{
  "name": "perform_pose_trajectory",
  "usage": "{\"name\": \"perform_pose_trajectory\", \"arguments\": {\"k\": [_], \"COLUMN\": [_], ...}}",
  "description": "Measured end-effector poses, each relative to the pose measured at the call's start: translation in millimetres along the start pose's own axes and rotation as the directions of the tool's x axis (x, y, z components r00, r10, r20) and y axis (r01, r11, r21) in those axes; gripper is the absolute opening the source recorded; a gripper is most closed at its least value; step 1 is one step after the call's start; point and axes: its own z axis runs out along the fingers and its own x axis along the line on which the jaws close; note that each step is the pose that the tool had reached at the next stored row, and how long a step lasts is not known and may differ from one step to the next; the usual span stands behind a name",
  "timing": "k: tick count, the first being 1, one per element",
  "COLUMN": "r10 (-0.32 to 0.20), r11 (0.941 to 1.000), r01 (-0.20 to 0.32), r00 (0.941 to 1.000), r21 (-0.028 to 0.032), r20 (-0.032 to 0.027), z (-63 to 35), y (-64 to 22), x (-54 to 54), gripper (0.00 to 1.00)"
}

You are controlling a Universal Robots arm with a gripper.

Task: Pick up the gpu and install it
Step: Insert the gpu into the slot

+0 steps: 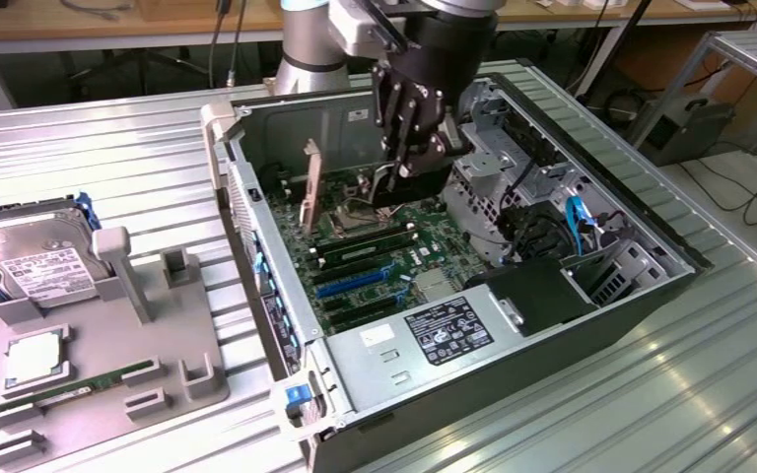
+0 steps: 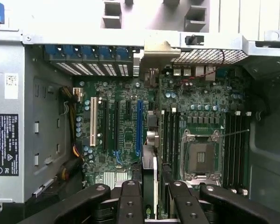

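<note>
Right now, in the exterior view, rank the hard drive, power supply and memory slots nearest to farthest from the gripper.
From the gripper:
1. Memory slots, close by inside the case.
2. Power supply, case's near end.
3. Hard drive, outside, exterior view's left.

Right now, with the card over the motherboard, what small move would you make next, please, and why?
Probably ease the tool straight down. The gpu stands on edge beneath it, in line with the motherboard slots, its bracket at the rear of the case; whether it is fully seated I cannot tell.
</note>
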Motion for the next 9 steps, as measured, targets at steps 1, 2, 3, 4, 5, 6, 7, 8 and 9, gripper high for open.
{"name": "perform_pose_trajectory", "arguments": {"k": [1, 2, 3, 4, 5, 6, 7, 8, 9], "r10": [0.0, 0.0, 0.0, 0.0, 0.0, 0.0, 0.001, 0.001, 0.001], "r11": [1.0, 1.0, 1.0, 1.0, 1.0, 1.0, 1.0, 1.0, 1.0], "r01": [0.0, 0.0, 0.0, 0.0, 0.0, 0.0, -0.001, -0.001, -0.001], "r00": [1.0, 1.0, 1.0, 1.0, 1.0, 1.0, 1.0, 1.0, 1.0], "r21": [0.0002, 0.0003, 0.0004, 0.0005, 0.0008, 0.0014, 0.002, 0.0043, 0.0072], "r20": [0.0021, 0.0033, 0.0043, 0.0048, 0.0054, 0.0055, 0.0053, 0.0053, 0.0051], "z": [1.3, 2.4, 4.0, 5.2, 6.8, 8.8, 10.1, 13.4, 15.9], "y": [0.0, 0.0, -0.1, -0.1, -0.1, 0.0, 0.2, 1.3, 3.1], "x": [1.4, 2.7, 4.5, 5.8, 7.3, 8.5, 9.2, 10.0, 10.3], "gripper": [0.26, 0.26, 0.26, 0.26, 0.26, 0.26, 0.26, 0.26, 0.26]}}
